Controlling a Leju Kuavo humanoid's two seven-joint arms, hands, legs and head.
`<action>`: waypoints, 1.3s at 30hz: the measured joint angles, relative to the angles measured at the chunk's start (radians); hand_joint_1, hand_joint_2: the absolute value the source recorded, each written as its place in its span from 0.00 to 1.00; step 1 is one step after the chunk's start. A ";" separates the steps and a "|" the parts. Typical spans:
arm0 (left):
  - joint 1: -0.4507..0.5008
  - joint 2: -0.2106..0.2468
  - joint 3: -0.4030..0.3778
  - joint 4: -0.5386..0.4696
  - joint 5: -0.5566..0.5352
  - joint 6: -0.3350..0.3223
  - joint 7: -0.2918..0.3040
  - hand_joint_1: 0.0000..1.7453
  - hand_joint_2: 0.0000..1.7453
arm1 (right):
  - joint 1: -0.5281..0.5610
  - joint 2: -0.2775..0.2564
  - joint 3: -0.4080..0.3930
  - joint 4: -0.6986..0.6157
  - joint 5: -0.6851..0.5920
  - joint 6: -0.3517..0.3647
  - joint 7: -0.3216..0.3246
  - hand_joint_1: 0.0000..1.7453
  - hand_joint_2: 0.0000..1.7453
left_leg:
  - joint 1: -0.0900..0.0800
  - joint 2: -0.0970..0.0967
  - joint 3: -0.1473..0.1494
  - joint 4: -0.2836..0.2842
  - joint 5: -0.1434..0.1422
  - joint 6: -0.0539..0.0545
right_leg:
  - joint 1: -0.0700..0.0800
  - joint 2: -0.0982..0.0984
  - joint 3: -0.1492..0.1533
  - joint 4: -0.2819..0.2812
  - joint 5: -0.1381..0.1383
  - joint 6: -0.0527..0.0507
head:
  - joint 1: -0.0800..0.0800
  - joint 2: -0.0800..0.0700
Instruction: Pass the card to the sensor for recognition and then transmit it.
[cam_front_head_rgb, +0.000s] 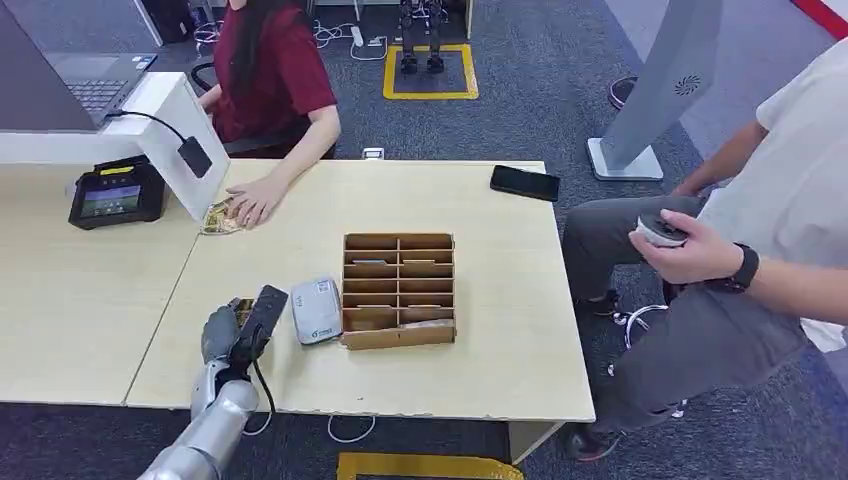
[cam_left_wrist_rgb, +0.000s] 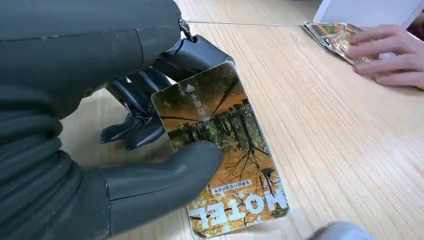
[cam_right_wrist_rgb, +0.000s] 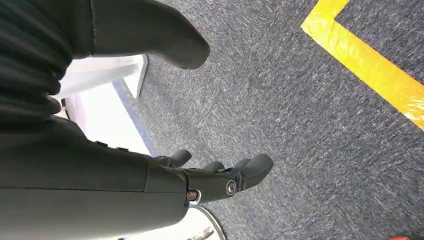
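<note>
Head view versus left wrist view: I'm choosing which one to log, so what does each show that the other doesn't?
Head view alone: the whole sensor, cardboard organiser, black phone, payment terminal and a seated person holding a round object.
Left wrist view alone: the card's HOTEL print, the thumb pressing on it.
Both: the left hand holding the card over the table, and a person's hand on a card stack.

A hotel card (cam_left_wrist_rgb: 222, 160) printed with autumn trees is held tilted above the desk (cam_left_wrist_rgb: 340, 125), just beside the white sensor (cam_front_head_rgb: 316, 311).
</note>
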 joint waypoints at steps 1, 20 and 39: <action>0.000 -0.003 0.000 0.000 0.016 -0.014 -0.019 1.00 1.00 | 0.000 0.000 0.000 0.000 0.000 -0.001 0.000 0.00 1.00 | 0.000 0.000 0.000 0.000 0.000 0.000 | 0.000 -0.001 0.000 0.000 0.000 0.000 | 0.000 0.000; 0.015 -0.037 0.072 -0.493 0.512 -0.080 -0.410 1.00 1.00 | 0.001 0.000 -0.006 0.000 0.000 -0.022 -0.034 0.00 1.00 | 0.000 0.000 -0.004 0.000 0.004 -0.002 | 0.000 0.000 -0.004 0.000 0.004 -0.001 | 0.001 0.000; 0.039 -0.024 0.094 -0.683 -0.715 0.207 -0.388 1.00 1.00 | -0.001 -0.015 0.017 0.000 0.000 -0.004 -0.072 0.00 1.00 | 0.000 0.001 -0.004 0.000 0.004 -0.002 | 0.000 0.001 -0.005 0.000 0.005 0.000 | 0.001 0.000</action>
